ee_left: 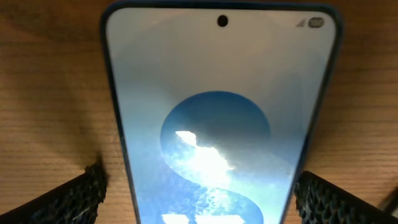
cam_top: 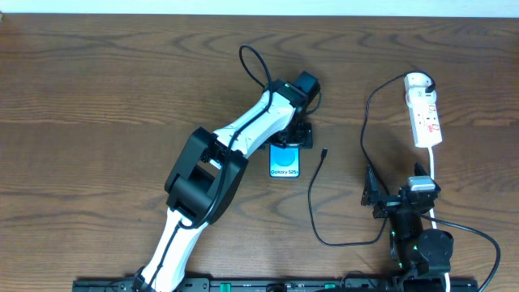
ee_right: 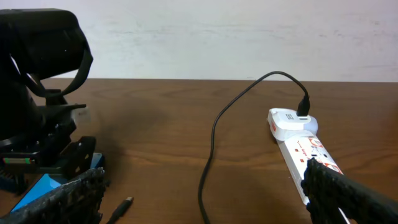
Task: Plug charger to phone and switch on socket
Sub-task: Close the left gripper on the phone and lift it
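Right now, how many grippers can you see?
2. The left gripper straddles the phone at mid-table; the right gripper is open at the near right, short of the socket.

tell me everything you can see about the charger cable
The charger is a long thin black cable lying loose on the wooden table. Its black plug sits in the rounded end of the white socket. From there it arcs left, runs down, loops in a U and ends at a small plug tip, lying free beside the phone, not inserted.
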